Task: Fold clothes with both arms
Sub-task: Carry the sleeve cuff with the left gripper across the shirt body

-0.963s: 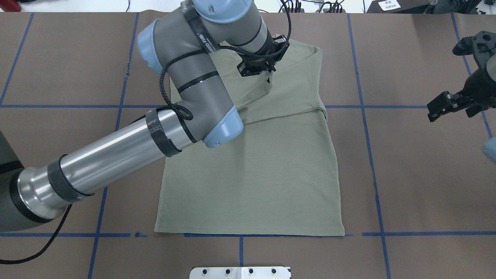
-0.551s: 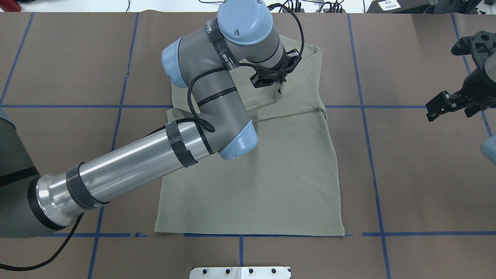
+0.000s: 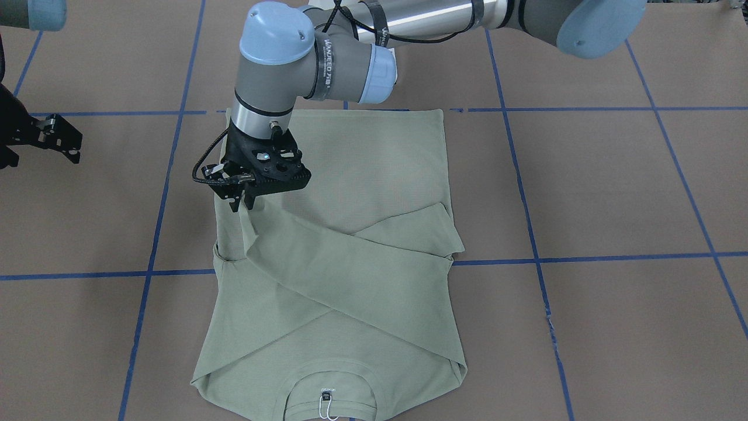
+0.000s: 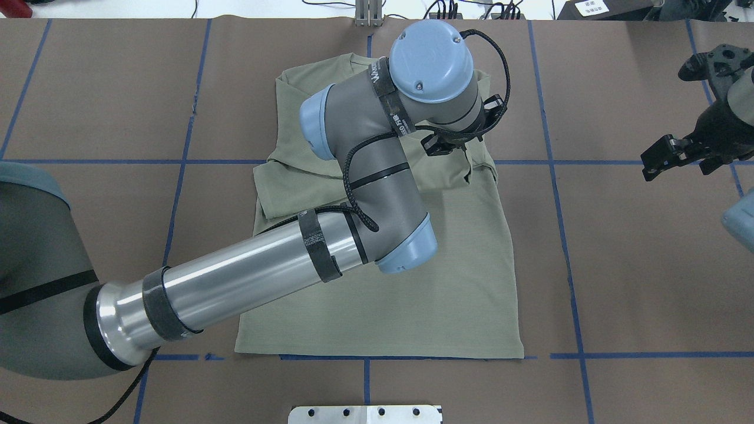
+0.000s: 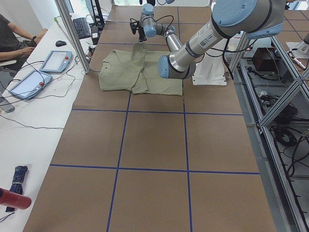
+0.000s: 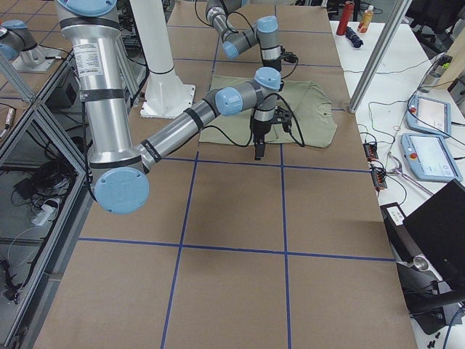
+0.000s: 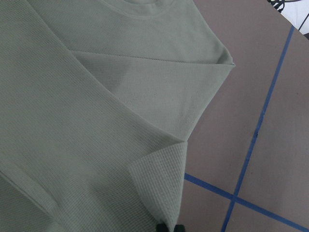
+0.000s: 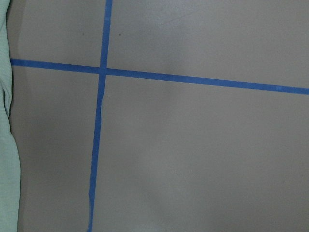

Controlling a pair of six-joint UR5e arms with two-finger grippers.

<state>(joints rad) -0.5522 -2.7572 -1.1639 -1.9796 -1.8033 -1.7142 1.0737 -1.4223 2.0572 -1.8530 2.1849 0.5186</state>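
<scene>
The left end effector [image 3: 239, 199] is opening to let go of the cuff [image 7: 159, 193] of one sleeve [image 3: 350, 275], the cloth still up at its black fingertips and lifted a little off the layers below. It hangs over the shirt's [image 3: 374, 164] edge on the robot's right. From there the sleeve runs back in a flat diagonal band across the chest to the shoulder on the robot's left, crossing over the other sleeve, which already lies folded inward.

The shirt lies spread on the brown desk [image 3: 613, 193], collar [image 3: 330, 374] away from the robot and hem [image 4: 377, 352] toward it, straight along a blue tape line; the body looks smooth, with a small pucker just beside the grip.

The right end effector [image 4: 677, 159] hangs well apart over bare desk on the robot's right; its jaws look parted and it holds nothing. Its wrist camera catches only a sliver of the shirt's edge.

By my reading the step in hand is the second sleeve fold — close to done. The next move calls for setting the cuff down inside the body's outline, not past the edge, and finishing the release cleanly so the knit does not drag along with the fingers. After that both arms would likely be wanted at the hem corners, to bring the lower half up toward the collar.
</scene>
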